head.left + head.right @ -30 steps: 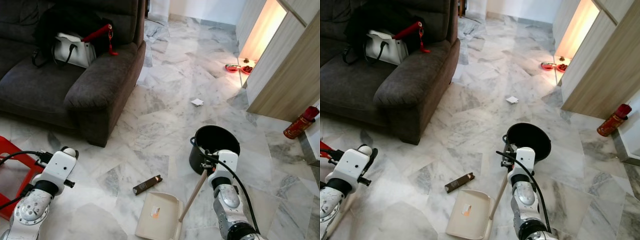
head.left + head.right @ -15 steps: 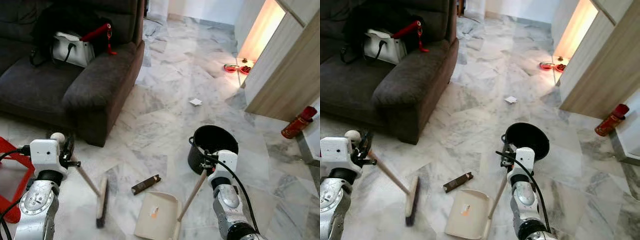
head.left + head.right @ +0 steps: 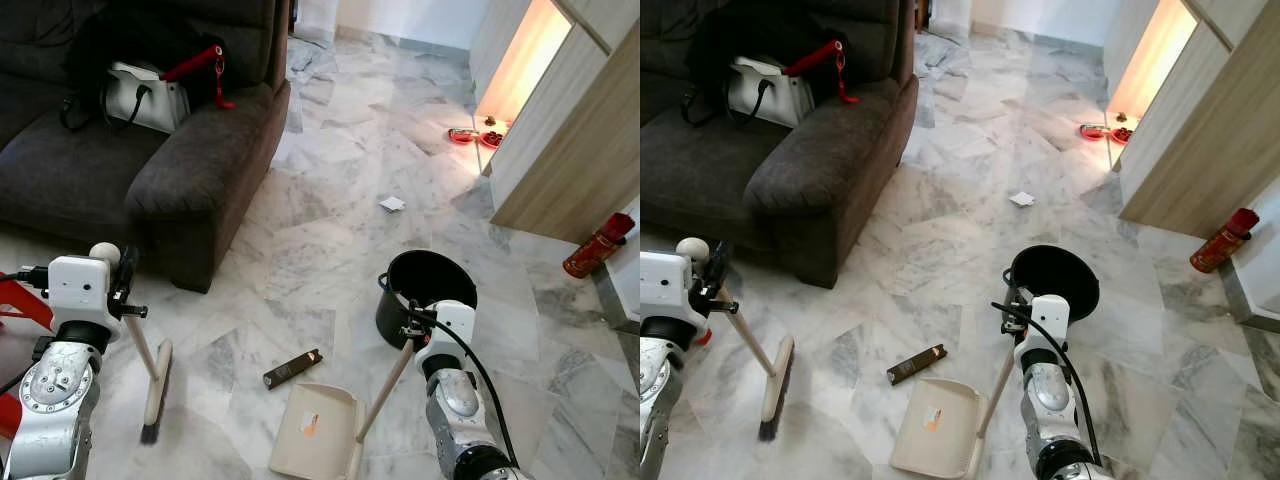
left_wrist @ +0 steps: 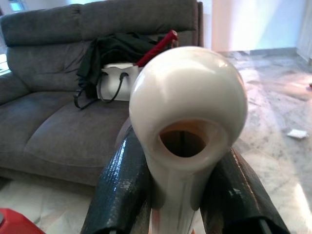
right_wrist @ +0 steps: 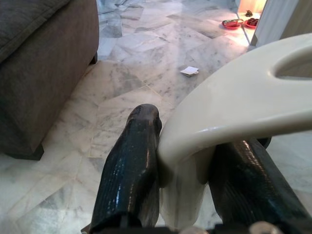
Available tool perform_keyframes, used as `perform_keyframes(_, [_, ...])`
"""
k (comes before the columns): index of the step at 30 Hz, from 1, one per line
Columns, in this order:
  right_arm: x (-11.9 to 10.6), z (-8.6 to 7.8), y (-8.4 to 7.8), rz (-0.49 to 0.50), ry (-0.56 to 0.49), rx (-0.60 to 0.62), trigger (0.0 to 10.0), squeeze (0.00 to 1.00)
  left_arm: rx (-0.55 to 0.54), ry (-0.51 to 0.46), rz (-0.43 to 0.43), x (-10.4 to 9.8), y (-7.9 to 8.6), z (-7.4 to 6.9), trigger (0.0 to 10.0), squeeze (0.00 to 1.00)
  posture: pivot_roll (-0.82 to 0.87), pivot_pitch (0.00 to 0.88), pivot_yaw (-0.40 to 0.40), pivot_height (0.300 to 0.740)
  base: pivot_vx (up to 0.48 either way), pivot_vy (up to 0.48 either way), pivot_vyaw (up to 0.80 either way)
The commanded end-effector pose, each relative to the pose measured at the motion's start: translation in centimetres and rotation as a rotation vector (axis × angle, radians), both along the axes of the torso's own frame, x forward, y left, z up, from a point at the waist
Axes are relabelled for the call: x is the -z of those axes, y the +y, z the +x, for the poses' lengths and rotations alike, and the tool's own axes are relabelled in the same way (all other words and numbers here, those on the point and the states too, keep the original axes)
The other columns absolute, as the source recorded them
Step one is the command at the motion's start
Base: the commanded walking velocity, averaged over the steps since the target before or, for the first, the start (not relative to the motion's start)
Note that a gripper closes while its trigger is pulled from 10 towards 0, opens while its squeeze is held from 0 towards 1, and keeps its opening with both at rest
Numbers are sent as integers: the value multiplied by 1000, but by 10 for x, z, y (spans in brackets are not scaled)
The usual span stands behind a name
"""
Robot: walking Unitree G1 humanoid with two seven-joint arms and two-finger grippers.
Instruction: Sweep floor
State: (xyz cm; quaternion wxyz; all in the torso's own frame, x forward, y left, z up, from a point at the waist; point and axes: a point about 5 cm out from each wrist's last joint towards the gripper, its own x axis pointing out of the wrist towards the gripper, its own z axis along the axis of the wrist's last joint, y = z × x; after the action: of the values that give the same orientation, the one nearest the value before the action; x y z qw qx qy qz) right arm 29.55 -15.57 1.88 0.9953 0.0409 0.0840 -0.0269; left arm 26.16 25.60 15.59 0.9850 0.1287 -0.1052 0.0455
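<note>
The sofa [image 3: 120, 150] is cut off by the top and left edges of the eye views, so its full width cannot be seen. A red object [image 3: 20, 310] low on the left is cropped by the frame and partly covered by the left arm; what it is cannot be told. The small white scrap [image 3: 393, 204] on the floor is too small to identify, as are the contents of the red dishes [image 3: 475, 136] by the lit doorway. The dustpan [image 3: 312, 432] runs off the bottom edge. The black bucket [image 3: 428, 290] has its near wall hidden behind the right hand [image 5: 190, 195].
</note>
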Motion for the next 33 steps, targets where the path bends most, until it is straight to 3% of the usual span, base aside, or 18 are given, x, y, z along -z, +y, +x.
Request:
perform_keyframes(1, [2, -3, -7, -7, 8, 18, 10000, 0, 8, -65, 52, -9, -8, -3, 10000, 0, 136, 88, -139, 740, 0, 0, 0])
perform_keyframes(6, [1, -2, -7, -9, 5, 17, 10000, 0, 61, -29, 127, 2, -21, -5, 10000, 0, 138, 78, -138, 740, 0, 0, 0])
perform_keyframes(11, [-1, 0, -7, -7, -2, 21, 10000, 0, 98, -24, 93, 9, -34, -3, 10000, 0, 140, 64, -134, 740, 0, 0, 0])
perform_keyframes(17, [-4, 2, -10, -7, -15, 34, 10000, 0, 100, -30, 93, 9, -36, -2, 10000, 0, 143, 60, -133, 740, 0, 0, 0])
perform_keyframes(25, [-22, 14, -23, -16, -101, 83, 10000, 0, 103, -41, 101, 8, -38, -2, 10000, 0, 142, 59, -135, 740, 262, 0, 0])
perform_keyframes(33, [-27, 17, -24, -14, -119, 89, 10000, 0, 109, -49, 100, 8, -40, -2, 10000, 0, 145, 62, -138, 740, 325, 0, 0])
